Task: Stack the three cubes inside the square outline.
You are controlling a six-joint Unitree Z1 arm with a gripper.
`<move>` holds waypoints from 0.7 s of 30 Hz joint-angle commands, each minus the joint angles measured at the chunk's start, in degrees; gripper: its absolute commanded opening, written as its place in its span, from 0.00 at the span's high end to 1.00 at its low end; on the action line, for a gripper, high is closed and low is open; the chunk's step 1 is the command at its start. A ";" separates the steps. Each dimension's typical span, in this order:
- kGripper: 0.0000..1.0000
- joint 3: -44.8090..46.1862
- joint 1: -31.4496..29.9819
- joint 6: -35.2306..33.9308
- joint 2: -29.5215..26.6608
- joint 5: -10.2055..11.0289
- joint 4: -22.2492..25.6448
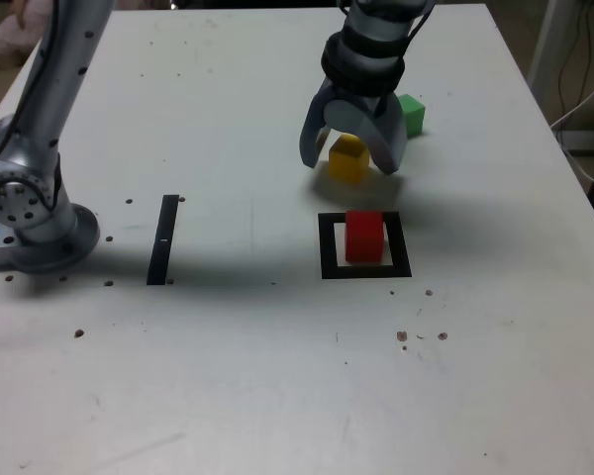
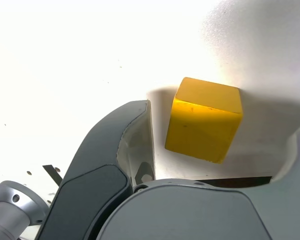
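- Table [image 1: 228,376]: flat work surface; gives the cubes level footing and the arm room to reach in.
- Arm [image 1: 38,129]: base at the exterior view's left. Upper part runs up out of frame; wrist end comes back in at the top, angled down over the yellow cube. Reads as a pick pose, not a place pose.
- Gripper [image 1: 349,166]: open, nothing gripped. Fingers point down, spread either side of the yellow cube, visible gap to the near finger in the wrist view. Spread that wide probably to clear the cube's corners before closing.
- Square outline [image 1: 328,259]: flat on the table, marks the stack spot.
- Black strip [image 1: 162,240]: well apart, between arm base and outline. No obvious role in the stack.
- Red cube [image 1: 364,237]: upright inside the outline, on the white centre. Makes sense as the stack's bottom layer; nothing on it.
- Yellow cube [image 2: 205,120]: on the table, outside the outline, just beyond it from the exterior camera. Likely next pick. Sits a bit skewed to the fingers in the wrist view, so closing may twist it; squaring the wrist first would help.
- Green cube [image 1: 413,116]: on the table past the yellow one, partly behind a finger. Probably the last layer; watch that finger's clearance.
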 commanded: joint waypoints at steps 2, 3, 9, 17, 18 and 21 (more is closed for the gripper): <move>0.29 -0.50 0.13 -0.01 0.66 0.15 0.23; 0.34 -0.57 0.12 -0.08 0.71 0.18 0.21; 0.67 -0.76 -0.28 -0.31 0.68 0.82 -0.53; 0.69 -0.89 -0.42 -0.43 0.73 0.83 -0.38; 0.69 -0.90 -0.43 -0.44 0.72 0.82 -0.35; 0.69 -0.94 -0.45 -0.51 0.69 0.76 -0.29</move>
